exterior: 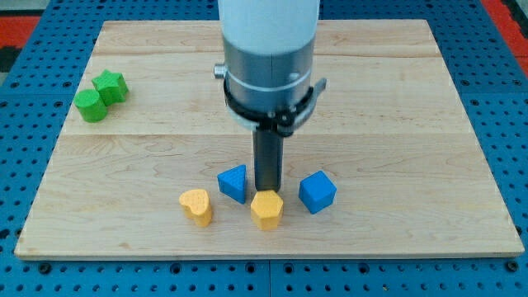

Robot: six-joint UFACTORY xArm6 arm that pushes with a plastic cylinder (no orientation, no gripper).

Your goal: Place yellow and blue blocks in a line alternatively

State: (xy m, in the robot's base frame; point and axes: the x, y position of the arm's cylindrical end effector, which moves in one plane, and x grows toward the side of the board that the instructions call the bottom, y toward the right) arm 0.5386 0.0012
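Note:
Four task blocks lie in a rough row near the view's bottom of the wooden board (pixel 396 99). From left to right: a yellow heart-shaped block (pixel 196 205), a blue triangular block (pixel 233 182), a yellow hexagonal block (pixel 266 209) and a blue cube (pixel 317 191). My tip (pixel 267 190) stands just behind the yellow hexagonal block, touching or nearly touching its top edge, between the two blue blocks. The rod's very end is partly hidden by that block.
Two green blocks sit together at the view's upper left: a green star-like block (pixel 110 86) and a green cylinder (pixel 91 106). The arm's large grey and white body (pixel 269 58) hangs over the board's middle. A blue pegboard (pixel 503 99) surrounds the board.

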